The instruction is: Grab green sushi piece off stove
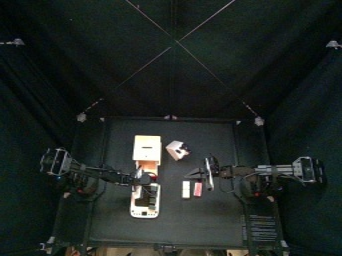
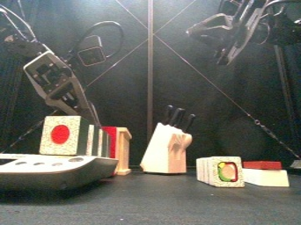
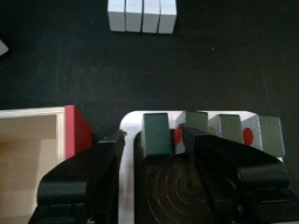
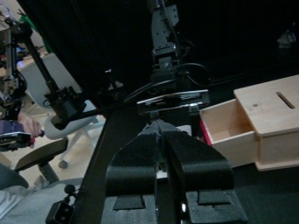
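Our left hand [image 3: 184, 144] hangs with its jaws spread wide and holding nothing, just above the green sushi piece [image 2: 62, 134], which stands upright on the white stove [image 2: 35, 169] at the left of the worktop [image 3: 176, 70]. Our right hand [image 4: 163, 131] is raised well clear, jaws pressed together and empty.

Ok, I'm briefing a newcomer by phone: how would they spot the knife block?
In the front view, look mid-table, between the white stove at left and the loose sushi at right. The knife block is the only slanted pale wooden wedge, with black handles sticking from its top.
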You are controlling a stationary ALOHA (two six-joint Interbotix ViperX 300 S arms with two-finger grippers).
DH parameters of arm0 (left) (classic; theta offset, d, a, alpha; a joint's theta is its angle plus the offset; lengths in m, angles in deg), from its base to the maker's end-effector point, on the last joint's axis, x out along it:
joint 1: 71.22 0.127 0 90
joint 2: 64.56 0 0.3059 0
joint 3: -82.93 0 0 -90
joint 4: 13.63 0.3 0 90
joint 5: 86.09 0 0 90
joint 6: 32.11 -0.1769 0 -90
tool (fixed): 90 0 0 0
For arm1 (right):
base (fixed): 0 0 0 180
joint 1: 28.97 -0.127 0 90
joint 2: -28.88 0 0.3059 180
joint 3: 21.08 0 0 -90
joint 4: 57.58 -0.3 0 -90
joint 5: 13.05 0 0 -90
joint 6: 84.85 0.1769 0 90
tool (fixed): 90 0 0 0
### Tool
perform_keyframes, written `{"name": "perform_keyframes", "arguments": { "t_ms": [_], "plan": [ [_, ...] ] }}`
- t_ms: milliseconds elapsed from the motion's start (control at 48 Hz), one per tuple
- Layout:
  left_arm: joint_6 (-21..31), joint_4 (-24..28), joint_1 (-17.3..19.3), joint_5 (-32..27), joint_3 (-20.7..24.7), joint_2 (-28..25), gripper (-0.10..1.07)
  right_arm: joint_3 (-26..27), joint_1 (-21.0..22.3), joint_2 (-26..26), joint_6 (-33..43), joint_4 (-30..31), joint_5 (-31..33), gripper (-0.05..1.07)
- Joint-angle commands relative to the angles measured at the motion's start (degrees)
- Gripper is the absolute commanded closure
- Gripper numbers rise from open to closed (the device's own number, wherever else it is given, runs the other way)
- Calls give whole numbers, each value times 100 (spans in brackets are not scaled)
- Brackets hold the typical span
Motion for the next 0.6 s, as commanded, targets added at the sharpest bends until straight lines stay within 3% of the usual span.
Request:
{"name": "perform_keyframes", "arguments": {
  "t_ms": [0,583],
  "plan": [
    [-9,18,70,18,114,18,8,141,18,-35,0,-26,-53,65],
    [-18,26,53,18,132,114,9,132,26,-35,0,-26,-53,65]
  ]
}}
